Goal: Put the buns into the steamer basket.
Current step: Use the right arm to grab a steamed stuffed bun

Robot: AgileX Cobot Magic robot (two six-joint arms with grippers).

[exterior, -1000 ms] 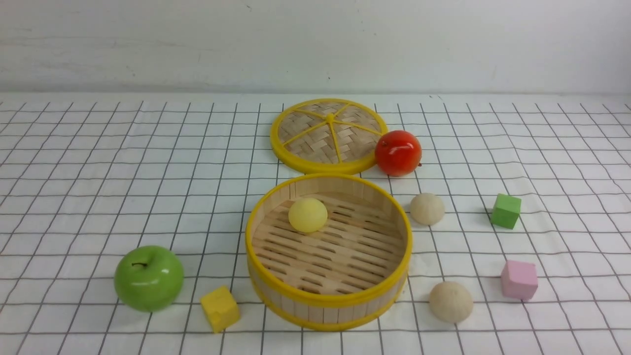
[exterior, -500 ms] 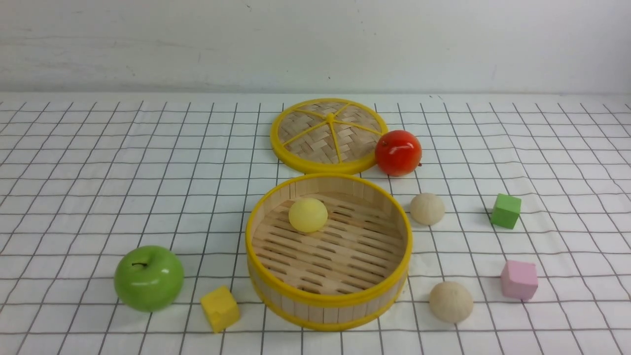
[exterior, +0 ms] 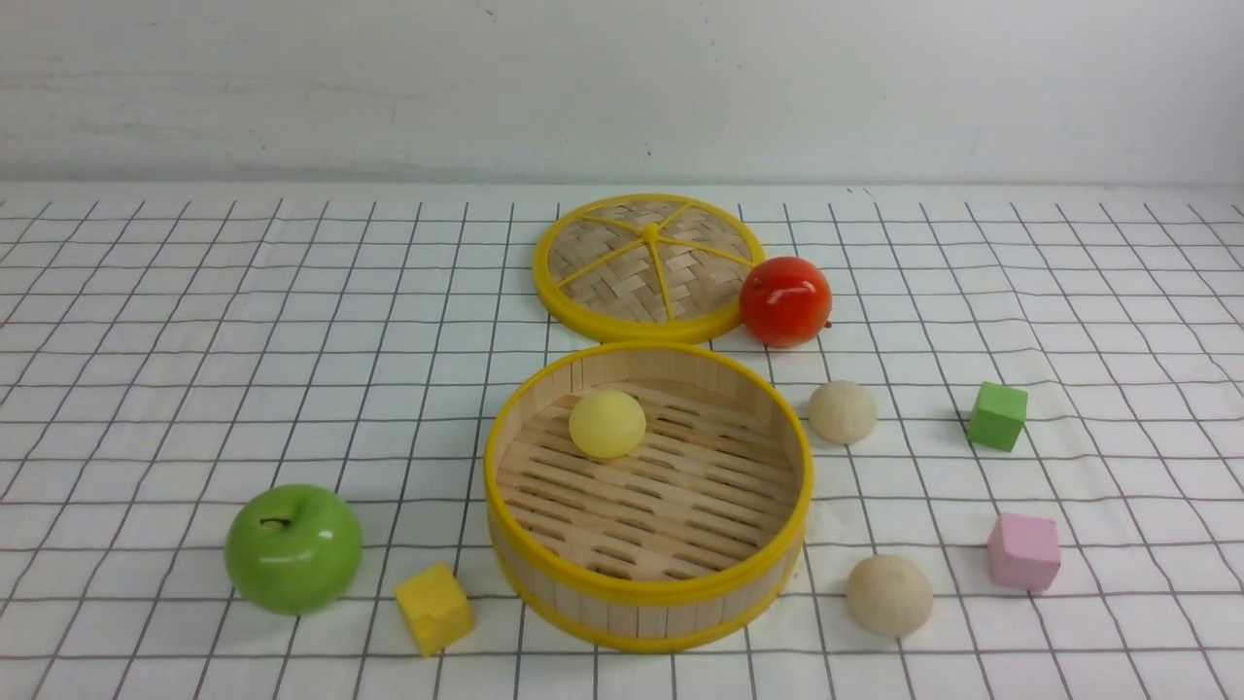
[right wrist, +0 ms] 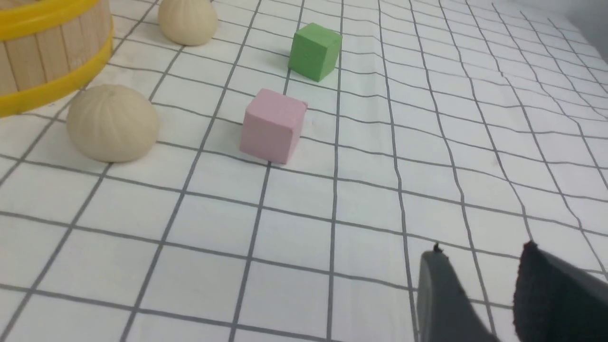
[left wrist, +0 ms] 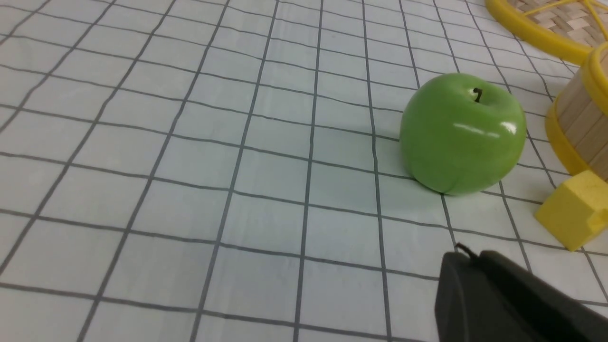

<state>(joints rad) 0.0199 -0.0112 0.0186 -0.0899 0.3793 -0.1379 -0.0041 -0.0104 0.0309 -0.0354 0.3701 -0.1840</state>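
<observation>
The steamer basket [exterior: 647, 589] stands at the middle front of the table. The pale yellow bun [exterior: 606, 424] lies inside it on the slats. One cream-beige bun [exterior: 842, 411] lies on the cloth to the basket's right, the other [exterior: 888, 595] nearer the front right. Both also show in the right wrist view, the near one [right wrist: 112, 123] by the basket wall [right wrist: 47, 57], the far one [right wrist: 188, 21] beyond it. Neither gripper shows in the front view. My left gripper [left wrist: 468, 259] is shut and empty, close to the green apple [left wrist: 463, 133]. My right gripper [right wrist: 482, 254] is open and empty, above bare cloth.
The flat woven lid [exterior: 647, 265] lies behind the basket, with a red apple [exterior: 785, 301] at its right. A green apple [exterior: 293, 548] and a yellow cube [exterior: 433, 608] lie front left. A green cube [exterior: 997, 415] and a pink cube [exterior: 1023, 551] lie at the right.
</observation>
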